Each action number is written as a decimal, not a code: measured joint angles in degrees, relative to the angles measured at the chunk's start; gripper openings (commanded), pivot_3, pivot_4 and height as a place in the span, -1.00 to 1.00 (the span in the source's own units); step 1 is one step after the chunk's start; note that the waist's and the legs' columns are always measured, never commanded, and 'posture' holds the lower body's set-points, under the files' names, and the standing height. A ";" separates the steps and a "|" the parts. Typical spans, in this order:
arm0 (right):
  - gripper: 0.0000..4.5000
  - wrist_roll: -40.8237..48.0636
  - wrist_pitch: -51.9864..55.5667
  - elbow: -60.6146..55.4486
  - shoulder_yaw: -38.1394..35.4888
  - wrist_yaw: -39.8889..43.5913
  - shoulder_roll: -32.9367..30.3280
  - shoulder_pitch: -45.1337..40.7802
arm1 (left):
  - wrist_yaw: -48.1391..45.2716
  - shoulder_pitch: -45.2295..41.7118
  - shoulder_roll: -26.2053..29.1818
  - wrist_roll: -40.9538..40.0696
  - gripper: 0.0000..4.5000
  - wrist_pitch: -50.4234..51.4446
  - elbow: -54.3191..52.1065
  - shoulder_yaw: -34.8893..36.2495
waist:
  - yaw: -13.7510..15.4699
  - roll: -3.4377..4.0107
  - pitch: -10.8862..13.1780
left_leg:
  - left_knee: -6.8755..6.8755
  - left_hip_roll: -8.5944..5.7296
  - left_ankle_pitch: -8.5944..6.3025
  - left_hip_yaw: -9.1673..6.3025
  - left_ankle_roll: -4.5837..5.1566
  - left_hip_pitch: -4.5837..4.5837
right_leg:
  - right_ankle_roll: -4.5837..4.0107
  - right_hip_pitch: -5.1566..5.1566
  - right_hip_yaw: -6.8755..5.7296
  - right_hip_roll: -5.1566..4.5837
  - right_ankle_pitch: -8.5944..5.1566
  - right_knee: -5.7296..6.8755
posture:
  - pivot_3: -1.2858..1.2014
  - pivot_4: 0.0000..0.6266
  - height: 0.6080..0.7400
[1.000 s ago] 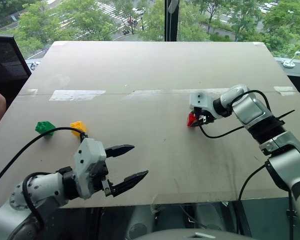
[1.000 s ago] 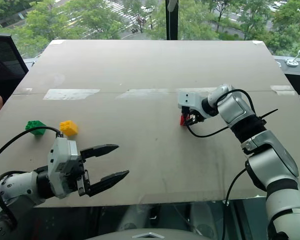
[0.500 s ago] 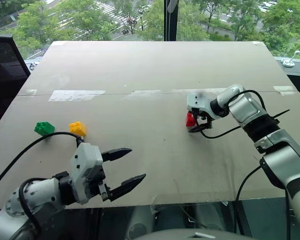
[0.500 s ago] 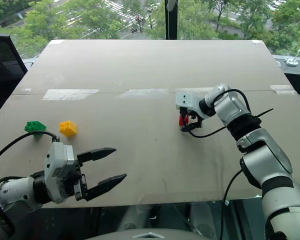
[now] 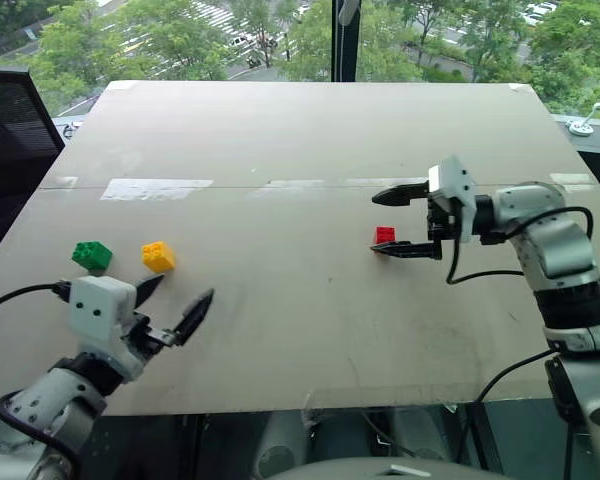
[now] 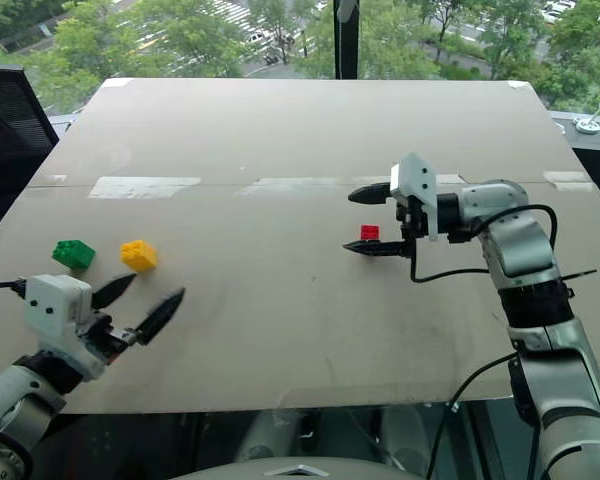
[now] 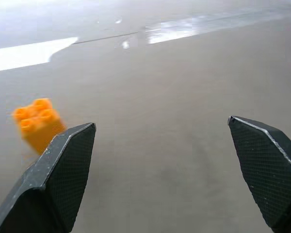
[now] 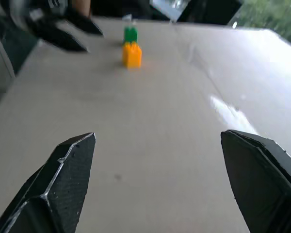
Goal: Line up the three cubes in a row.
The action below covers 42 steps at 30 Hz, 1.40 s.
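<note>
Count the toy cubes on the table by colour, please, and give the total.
Red studded plastic cube: 1
Green studded plastic cube: 1
Yellow studded plastic cube: 1
Total: 3

No readable txt anywhere: no labels, brands, nos. or signs on the cubes, grippers or the desk.
</note>
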 measured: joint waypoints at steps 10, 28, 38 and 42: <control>0.89 7.32 4.81 -17.88 -1.95 -11.59 1.56 11.17 | 13.69 -15.70 -0.06 3.69 1.00 9.31 9.30 0.75 | -0.07 -0.23 -0.14 | 0.08 -0.01 0.00 -0.02 -0.02 0.04 | 0.00 -0.02 -0.03 0.03 0.00 0.06 | 0.03 -0.52 1.00; 0.89 10.15 5.08 -22.04 -0.96 -13.33 -2.71 14.45 | -9.98 -25.60 28.14 9.79 1.00 7.20 51.06 1.17 | 0.03 -0.23 -0.09 | -0.08 -0.02 -0.15 0.06 -0.27 -0.04 | -0.02 -0.17 -0.16 -0.24 0.00 -0.04 | 0.03 -0.52 1.00; 0.89 10.99 5.05 -22.39 -0.78 -13.63 -3.99 14.24 | -23.06 -39.05 29.93 14.82 1.00 -1.32 70.63 -9.96 | -0.08 -0.33 -0.08 | -0.13 -0.05 -0.16 0.07 -0.27 -0.12 | -0.07 -0.24 -0.40 -0.65 0.04 -0.07 | 0.03 -0.52 1.00; 0.89 11.24 5.09 -22.65 -0.81 -14.17 -4.97 14.23 | -23.70 -42.54 29.63 15.94 1.00 -2.07 74.72 -11.13 | -0.17 -0.34 -0.08 | -0.20 -0.05 -0.16 0.07 -0.27 -0.12 | -0.08 -0.28 -0.40 -0.64 0.04 -0.08 | 0.03 -0.52 1.00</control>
